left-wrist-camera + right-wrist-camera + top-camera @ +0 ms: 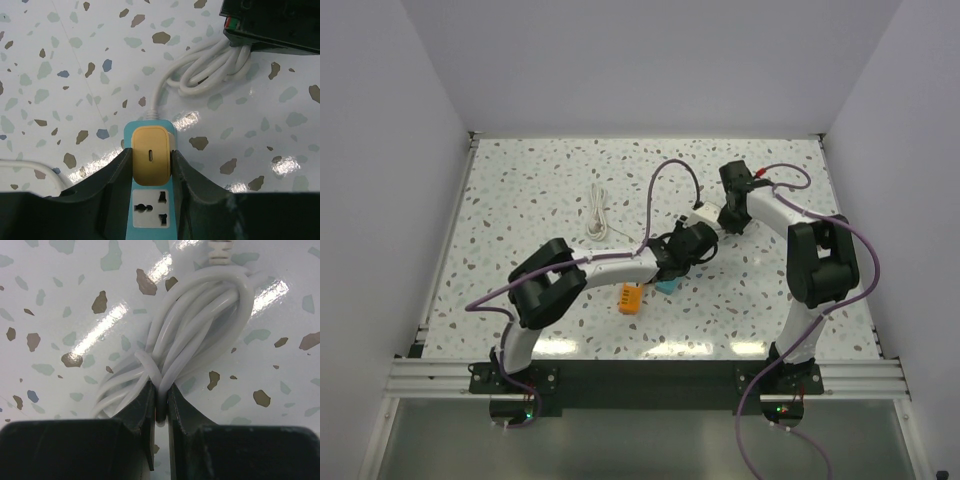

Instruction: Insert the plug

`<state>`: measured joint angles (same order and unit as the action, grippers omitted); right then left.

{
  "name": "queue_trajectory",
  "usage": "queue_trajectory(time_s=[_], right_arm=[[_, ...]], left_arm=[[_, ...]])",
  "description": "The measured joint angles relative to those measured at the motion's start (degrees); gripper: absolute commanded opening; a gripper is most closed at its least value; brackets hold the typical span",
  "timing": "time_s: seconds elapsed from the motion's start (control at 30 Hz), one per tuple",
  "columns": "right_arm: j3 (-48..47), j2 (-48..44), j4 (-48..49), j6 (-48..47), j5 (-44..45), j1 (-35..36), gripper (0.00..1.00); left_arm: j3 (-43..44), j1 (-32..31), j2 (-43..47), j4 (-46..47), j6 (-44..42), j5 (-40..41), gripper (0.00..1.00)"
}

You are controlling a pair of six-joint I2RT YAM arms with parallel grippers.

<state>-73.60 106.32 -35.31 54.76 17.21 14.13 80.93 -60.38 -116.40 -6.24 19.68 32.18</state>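
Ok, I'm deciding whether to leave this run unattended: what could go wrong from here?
1. The left gripper clamps the plug against the teal power strip. How deep the prongs sit is hidden, so letting go early might leave it half-seated or tilted.
2. The right gripper pinches the coiled white cable that runs into the strip. Any tug there could drag the strip sideways under the plug.

The speckled table (520,180) bears an orange power strip (631,298), a teal power strip (150,207) and white cables (599,213).
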Motion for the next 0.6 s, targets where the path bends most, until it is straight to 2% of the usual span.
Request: queue_trajectory(time_s=[0.43, 0.57, 0.6], right_arm=[[1.2, -0.6, 1.2, 0.0, 0.0, 0.0, 0.0], [1.2, -0.6, 1.2, 0.0, 0.0, -0.1, 0.0], [1.1, -0.6, 1.1, 0.0, 0.0, -0.1, 0.0]], left_arm=[[-0.1, -2.6, -1.7, 2.3, -1.4, 5.1, 0.0], [-0.1, -2.7, -1.7, 2.8, -2.3, 5.2, 0.33], [-0.2, -2.7, -1.7, 2.9, -2.6, 5.2, 0.36]])
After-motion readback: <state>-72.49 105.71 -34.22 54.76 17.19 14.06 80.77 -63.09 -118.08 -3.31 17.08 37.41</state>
